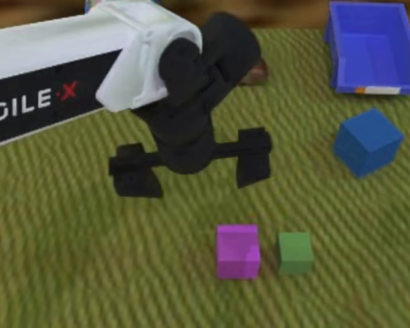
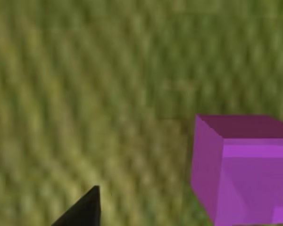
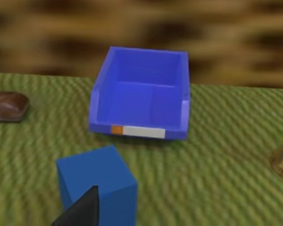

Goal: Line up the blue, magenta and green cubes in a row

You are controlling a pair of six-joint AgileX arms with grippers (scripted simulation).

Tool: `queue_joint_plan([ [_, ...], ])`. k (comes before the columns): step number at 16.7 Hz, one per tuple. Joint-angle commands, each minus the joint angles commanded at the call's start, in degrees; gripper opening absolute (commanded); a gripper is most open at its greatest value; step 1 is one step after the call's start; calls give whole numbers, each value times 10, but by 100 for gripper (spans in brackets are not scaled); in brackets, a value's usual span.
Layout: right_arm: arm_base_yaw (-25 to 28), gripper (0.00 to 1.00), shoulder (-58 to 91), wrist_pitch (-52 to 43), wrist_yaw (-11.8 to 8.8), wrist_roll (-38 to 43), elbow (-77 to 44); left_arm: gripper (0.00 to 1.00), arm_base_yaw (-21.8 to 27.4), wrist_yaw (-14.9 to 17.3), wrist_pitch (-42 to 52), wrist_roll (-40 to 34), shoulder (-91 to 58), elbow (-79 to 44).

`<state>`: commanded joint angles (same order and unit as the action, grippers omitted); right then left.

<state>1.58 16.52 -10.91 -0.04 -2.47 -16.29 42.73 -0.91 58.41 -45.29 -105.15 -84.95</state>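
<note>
Left hand (image 1: 191,164) hangs spread wide and empty just behind the magenta cube (image 1: 238,251), green cube (image 1: 295,252) just apart beside it, so the far-right blue cube (image 1: 367,141) wants a square grip and level placing next.

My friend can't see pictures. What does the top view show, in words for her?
A white and black robot arm reaches in from the left, its open left gripper hanging over a green table. Nearer the front, a magenta cube and a smaller green cube sit side by side, not touching. A bigger blue cube sits at the right, by a blue bin.
</note>
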Motion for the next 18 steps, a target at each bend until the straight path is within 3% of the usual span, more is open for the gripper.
queue_joint_plan([
  [11, 51, 100, 683, -375, 0, -83, -579, 100, -241, 1, -301, 222, 553, 473],
  [18, 77, 100, 1026, -573, 1, -127, -886, 100, -381, 6, -494, 378, 901, 740],
])
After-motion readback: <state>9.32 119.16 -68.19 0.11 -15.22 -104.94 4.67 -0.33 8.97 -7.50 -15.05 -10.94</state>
